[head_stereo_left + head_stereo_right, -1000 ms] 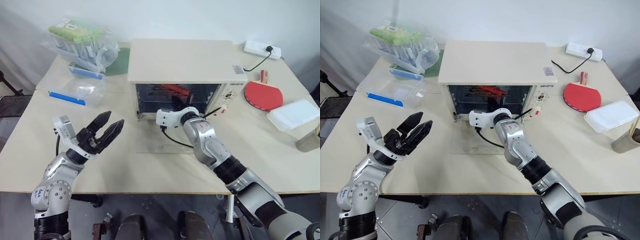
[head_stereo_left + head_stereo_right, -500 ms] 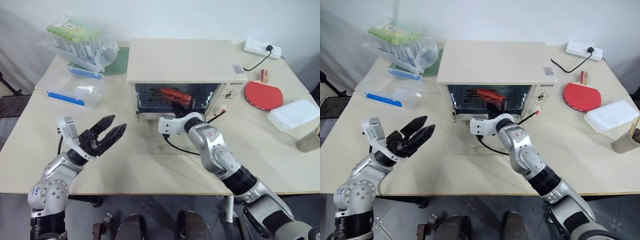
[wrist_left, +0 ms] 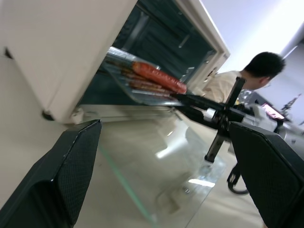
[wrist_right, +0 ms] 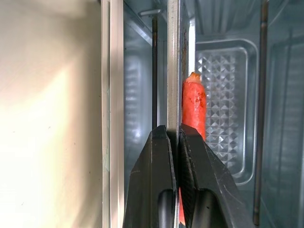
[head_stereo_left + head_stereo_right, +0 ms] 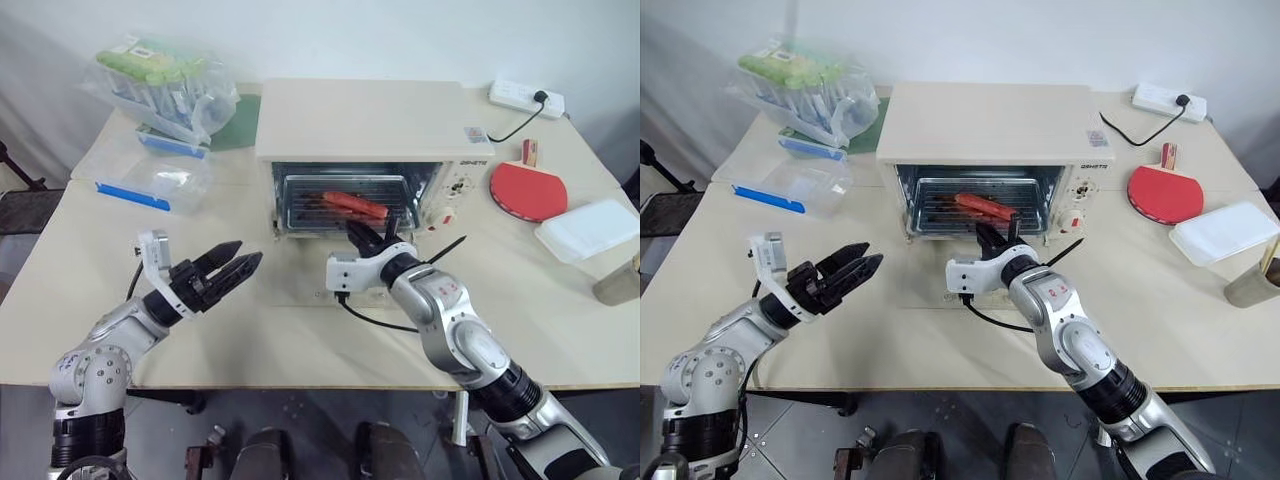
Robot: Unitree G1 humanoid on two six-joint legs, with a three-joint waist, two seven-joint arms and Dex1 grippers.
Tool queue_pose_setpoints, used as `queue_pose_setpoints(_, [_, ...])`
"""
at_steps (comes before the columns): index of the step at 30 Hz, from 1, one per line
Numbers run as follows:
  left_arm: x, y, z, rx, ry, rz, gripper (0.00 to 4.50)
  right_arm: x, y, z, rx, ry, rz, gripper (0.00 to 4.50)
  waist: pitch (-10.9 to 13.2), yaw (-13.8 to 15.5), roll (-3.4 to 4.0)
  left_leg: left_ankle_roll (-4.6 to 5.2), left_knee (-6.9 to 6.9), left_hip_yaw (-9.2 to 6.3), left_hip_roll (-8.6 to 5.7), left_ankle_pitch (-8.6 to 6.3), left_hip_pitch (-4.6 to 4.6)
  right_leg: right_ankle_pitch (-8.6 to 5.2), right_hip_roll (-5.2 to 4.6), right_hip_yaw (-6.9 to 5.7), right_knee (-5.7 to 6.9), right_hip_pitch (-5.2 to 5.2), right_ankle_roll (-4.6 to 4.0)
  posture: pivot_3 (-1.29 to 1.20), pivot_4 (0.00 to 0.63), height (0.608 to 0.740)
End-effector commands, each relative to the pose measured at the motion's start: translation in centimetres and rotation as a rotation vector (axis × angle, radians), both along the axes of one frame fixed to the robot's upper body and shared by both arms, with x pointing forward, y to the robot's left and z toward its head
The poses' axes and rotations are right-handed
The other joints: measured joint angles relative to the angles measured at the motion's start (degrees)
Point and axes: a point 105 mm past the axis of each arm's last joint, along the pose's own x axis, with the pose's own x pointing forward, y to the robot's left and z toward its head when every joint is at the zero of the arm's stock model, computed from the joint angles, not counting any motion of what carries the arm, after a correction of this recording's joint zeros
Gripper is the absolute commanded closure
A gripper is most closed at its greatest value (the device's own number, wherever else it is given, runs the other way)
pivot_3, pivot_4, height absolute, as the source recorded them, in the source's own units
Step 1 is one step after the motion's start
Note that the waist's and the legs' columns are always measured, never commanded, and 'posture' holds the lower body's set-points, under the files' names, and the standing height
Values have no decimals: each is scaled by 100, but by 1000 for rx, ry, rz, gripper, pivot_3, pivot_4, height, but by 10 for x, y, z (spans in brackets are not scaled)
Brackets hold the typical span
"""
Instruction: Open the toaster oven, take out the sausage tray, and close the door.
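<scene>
Right claw (image 4: 176, 142) pinches sausage tray (image 5: 345, 205) rim; tray's rear inside toaster oven (image 5: 370, 125).

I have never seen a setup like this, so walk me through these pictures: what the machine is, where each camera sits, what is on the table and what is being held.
This is a humanoid robot with two arms, each ending in two black fingers. Two pictures come from cameras in its head, looking down over a pale wooden table. The other two come from cameras on its wrists, looking along the fingers.

On the table stands a cream-white boxy toaster oven, its glass door folded down flat. Around it lie a red table tennis paddle, a white power strip, a white lidded box and clear plastic bags.

The right gripper is shut on the front edge of the shallow silver sausage tray, partly out of the oven. The left gripper hangs open, holding nothing.
</scene>
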Motion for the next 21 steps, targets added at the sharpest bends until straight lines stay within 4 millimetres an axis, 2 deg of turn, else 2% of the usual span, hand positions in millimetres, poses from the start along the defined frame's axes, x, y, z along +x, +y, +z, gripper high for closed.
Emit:
queue_pose_setpoints(1, [1, -5, -3, -7, 86, -47, 0, -16, 3, 34, 24, -150, 58, 4465, 0, 1, 0, 0, -1, -1, 0, 0, 0, 0, 0, 0, 0, 0, 0, 0, 150, 740])
queue_pose_setpoints(8, [13, -14, 9, -133, 130, -79, 0, -26, -2, 29, 4, -156, 80, 4465, 0, 24, 0, 0, 0, -2, -2, 0, 0, 0, 0, 0, 0, 2, 0, 0, 150, 740])
queue_pose_setpoints(12, [14, -18, 11, -153, 163, -103, 0, -32, -4, 29, 1, -164, 100, 4465, 0, 14, 0, 0, 0, -3, -2, 0, 1, 0, -1, 0, -1, 4, 0, 0, 150, 740])
queue_pose_setpoints(16, [16, -22, 13, -194, 218, -149, 0, -43, -11, 22, -29, -152, 142, 4465, 0, 32, 0, 0, 0, -4, -3, 0, 1, 0, 0, -1, -1, 5, 0, 0, 150, 740])
queue_pose_setpoints(21, [23, -23, 11, -215, 266, -158, 0, -46, -12, 17, -30, -152, 166, 4465, 0, 29, 0, -1, 1, -4, -3, 1, 6, 0, 0, 1, -2, 8, 0, 0, 150, 740])
